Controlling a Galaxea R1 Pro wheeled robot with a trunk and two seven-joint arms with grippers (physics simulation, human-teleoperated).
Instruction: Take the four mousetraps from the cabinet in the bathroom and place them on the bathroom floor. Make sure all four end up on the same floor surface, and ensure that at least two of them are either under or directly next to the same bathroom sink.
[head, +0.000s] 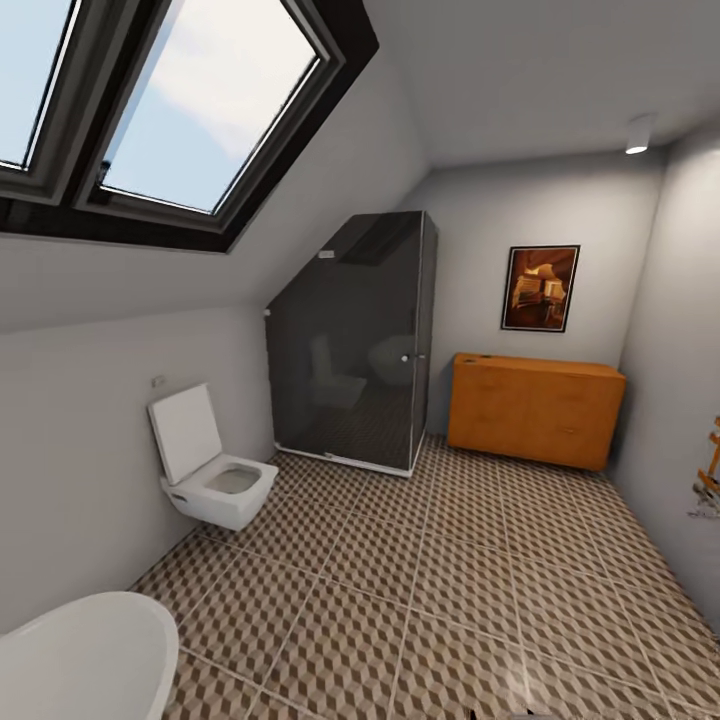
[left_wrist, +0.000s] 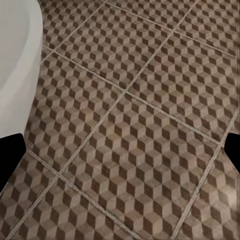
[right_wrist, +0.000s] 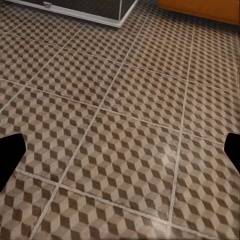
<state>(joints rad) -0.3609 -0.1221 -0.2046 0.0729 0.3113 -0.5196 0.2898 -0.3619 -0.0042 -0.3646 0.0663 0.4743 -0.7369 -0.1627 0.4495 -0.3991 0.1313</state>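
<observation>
Approaching cabinet (head: 535, 408) across bathroom floor (head: 420, 590) | both pincers spread wide, holding nothing, ready for mousetraps | shower enclosure (head: 350, 345) beside cabinet

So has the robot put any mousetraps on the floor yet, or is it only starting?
It looks like only the start. Nothing seems done: no mousetraps lie on the bathroom floor that can be seen. The cabinet stands shut against the far wall, across the room. Both wrist views show spread finger tips over bare tiles, holding nothing. Left to do: drive over, open the cabinet, and lay out all four traps, two by a sink.
</observation>
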